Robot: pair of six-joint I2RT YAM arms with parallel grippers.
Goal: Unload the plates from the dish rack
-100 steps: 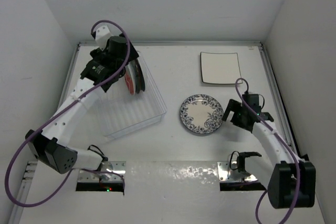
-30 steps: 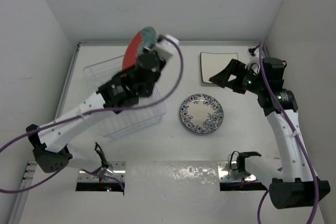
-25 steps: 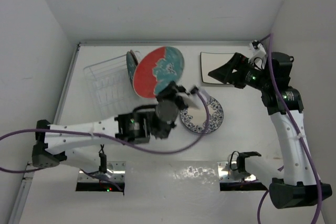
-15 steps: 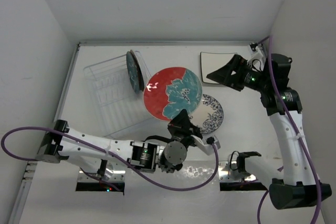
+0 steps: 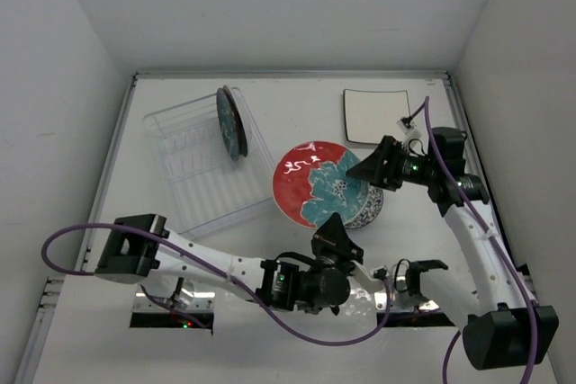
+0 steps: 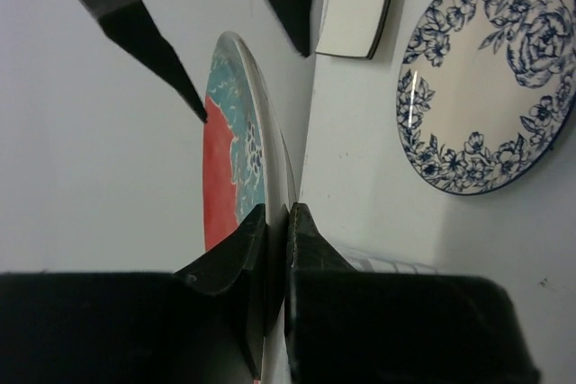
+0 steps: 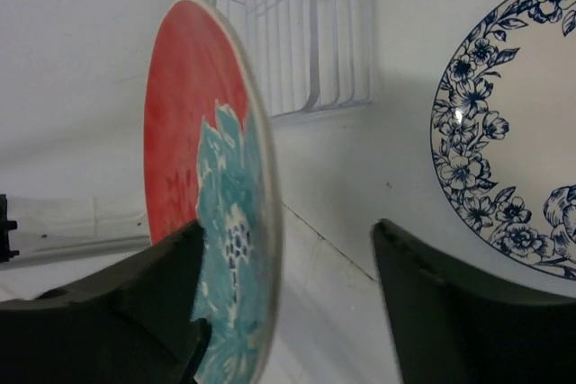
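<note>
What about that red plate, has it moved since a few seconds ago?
Yes. The red plate left the dish rack and travelled right; it now hangs partly over the blue-flowered plate, which stayed put.

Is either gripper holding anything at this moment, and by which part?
The left gripper pinches the red plate with teal flowers by its rim. The right gripper holds nothing: its open jaws straddle the plate's opposite edge.

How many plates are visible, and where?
4. A square cream plate at the far side; a blue-flowered plate lying flat; a red plate in the left gripper; one upright plate in the dish rack. Another may hide behind it.
</note>
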